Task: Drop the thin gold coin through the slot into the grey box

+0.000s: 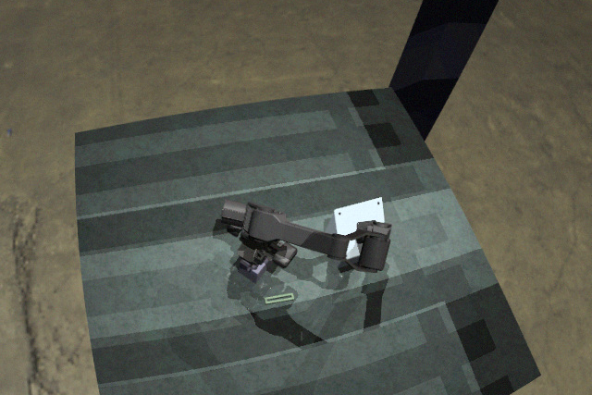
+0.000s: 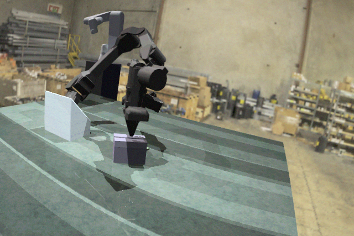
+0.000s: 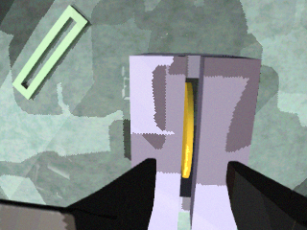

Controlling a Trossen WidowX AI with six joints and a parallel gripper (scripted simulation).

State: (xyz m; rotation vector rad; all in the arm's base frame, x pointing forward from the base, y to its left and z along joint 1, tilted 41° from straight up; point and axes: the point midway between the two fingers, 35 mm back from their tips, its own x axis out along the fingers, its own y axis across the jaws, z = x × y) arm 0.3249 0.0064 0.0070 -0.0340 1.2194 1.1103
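Note:
The gripper (image 2: 131,134) (image 3: 193,164) is part open, its fingertips low over the lid of the grey box, one on each side of the slot. The grey box (image 1: 252,272) (image 2: 121,153) (image 3: 218,120) looks pale purple. The gold coin (image 3: 188,131) stands on edge in the slot, its upper rim showing as a thin strip, with nothing gripping it. No gold shows above the lid in the exterior view; how deep the coin sits is unclear. The light-green holder (image 1: 279,301) (image 3: 56,57) is empty, beside the box.
A white slant-sided block (image 1: 358,217) (image 2: 58,116) stands near the arm's base. A tall dark pedestal (image 1: 439,42) (image 2: 110,80) stands at the table's far corner. The table (image 1: 166,180) (image 2: 228,187) has striped shading and arm shadows.

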